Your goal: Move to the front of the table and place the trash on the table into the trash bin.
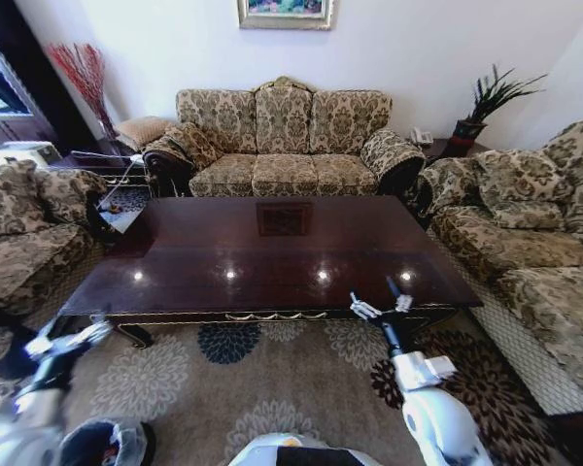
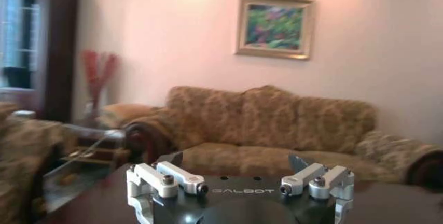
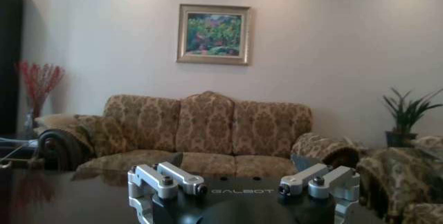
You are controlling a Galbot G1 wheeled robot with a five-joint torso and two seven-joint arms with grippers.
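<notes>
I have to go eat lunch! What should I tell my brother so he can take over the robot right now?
Left gripper: open, empty, low at the robot's left, short of the table.
Right gripper: open, empty, raised at the table's front edge.
Table: right in front of the robot; its glossy top shows light reflections, and I can pick out no trash on it.
Trash bin: on the rug by the robot's left side.
Done: robot stands at the table's front.
Left: probably just check the tabletop for small scraps; bin any found.
</notes>
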